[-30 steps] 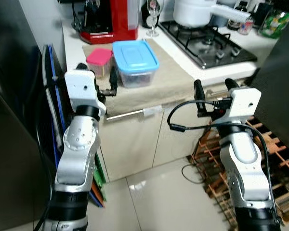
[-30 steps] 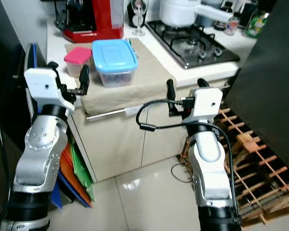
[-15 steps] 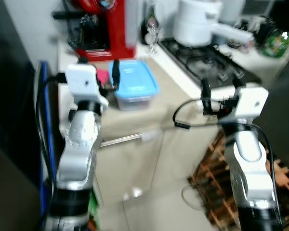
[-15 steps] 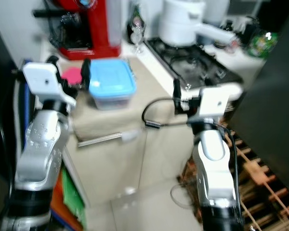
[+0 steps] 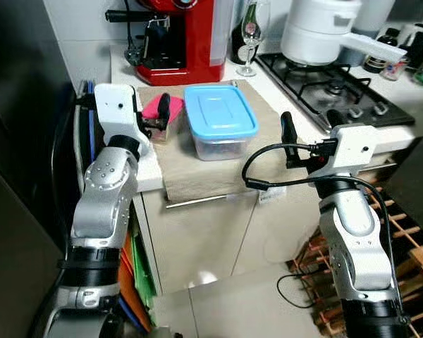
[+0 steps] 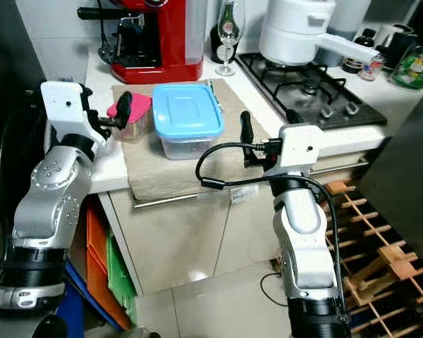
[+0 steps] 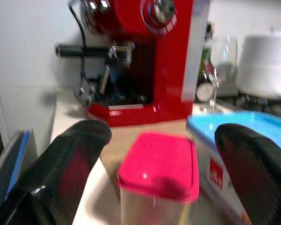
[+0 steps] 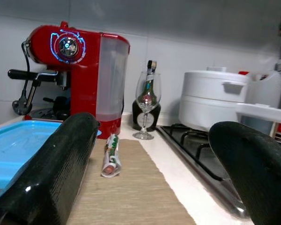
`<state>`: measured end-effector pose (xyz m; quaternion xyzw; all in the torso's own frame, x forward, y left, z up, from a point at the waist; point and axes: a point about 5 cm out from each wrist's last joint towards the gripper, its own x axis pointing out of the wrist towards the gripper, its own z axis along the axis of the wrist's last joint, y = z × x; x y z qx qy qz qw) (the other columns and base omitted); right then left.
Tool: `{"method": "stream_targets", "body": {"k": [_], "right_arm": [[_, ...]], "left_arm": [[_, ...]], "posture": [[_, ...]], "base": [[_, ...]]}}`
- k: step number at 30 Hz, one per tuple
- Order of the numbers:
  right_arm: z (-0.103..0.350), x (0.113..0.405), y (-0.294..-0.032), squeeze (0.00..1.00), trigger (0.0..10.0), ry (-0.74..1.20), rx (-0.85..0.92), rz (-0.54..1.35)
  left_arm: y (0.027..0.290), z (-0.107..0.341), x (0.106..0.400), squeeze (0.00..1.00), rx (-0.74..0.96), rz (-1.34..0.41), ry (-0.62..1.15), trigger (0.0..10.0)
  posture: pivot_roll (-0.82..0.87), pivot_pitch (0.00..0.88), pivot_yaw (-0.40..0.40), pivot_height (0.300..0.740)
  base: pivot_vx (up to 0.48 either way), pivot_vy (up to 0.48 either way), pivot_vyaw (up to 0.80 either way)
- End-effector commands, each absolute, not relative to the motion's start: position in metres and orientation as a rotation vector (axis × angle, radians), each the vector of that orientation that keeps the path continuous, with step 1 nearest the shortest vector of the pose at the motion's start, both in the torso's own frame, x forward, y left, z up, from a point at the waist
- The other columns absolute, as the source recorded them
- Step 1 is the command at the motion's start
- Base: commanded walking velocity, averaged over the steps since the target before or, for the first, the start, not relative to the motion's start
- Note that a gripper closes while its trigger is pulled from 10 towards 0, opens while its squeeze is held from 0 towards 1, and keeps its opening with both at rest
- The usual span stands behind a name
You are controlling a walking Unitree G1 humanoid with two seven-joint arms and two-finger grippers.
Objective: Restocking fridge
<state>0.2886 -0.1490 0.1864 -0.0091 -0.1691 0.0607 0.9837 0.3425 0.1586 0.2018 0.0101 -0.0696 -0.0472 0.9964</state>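
Camera closer; left end effector (image 7: pixel 154 187) (fingers spread, empty) now brackets small pink-lidded clear plastic tub (image 7: pixel 158 180) on table (image 5: pixel 149 177), grasp likely next.

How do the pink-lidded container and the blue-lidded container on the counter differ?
The pink-lidded container is small and narrow; the blue-lidded container is far wider, with a broad flat lid. The pink one sits between the left tool's open fingers; the blue one stands outside them. Both have clear walls and stand upright on the beige mat.

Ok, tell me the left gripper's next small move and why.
Probably ease the left gripper forward around the pink-lidded container. Its fingers stand open, and the container sits between them on the counter mat, not yet enclosed.
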Motion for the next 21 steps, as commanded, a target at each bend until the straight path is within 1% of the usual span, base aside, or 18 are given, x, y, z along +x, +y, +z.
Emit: {"method": "stream_targets", "body": {"k": [1,9,12,21], "right_arm": [[0.186,0.287,-0.151,0.0,10.0,-0.34,-0.017,0.116],[0.185,0.284,-0.151,0.0,10.0,-0.335,-0.018,0.119],[0.184,0.28,-0.152,0.0,10.0,-0.329,-0.02,0.112],[0.181,0.275,-0.155,0.0,10.0,-0.313,-0.03,0.103]], "left_arm": [[0.158,0.205,0.347,0.0,0.034,-0.109,-0.141,10.0],[0.158,0.19,0.363,0.0,0.094,-0.136,-0.099,10.0],[0.167,0.187,0.371,0.0,0.132,-0.076,-0.115,10.0],[0.179,0.182,0.381,0.0,0.209,0.038,-0.144,10.0]], "posture": [[-0.05,0.0,-0.023,0.74],[-0.06,0.0,-0.021,0.74],[-0.08,0.0,-0.018,0.74],[-0.1,0.0,-0.017,0.74]], "base": [[0.0,0.0,0.0],[0.0,0.0,0.0],[0.0,0.0,0.0],[0.0,0.0,0.0]]}}
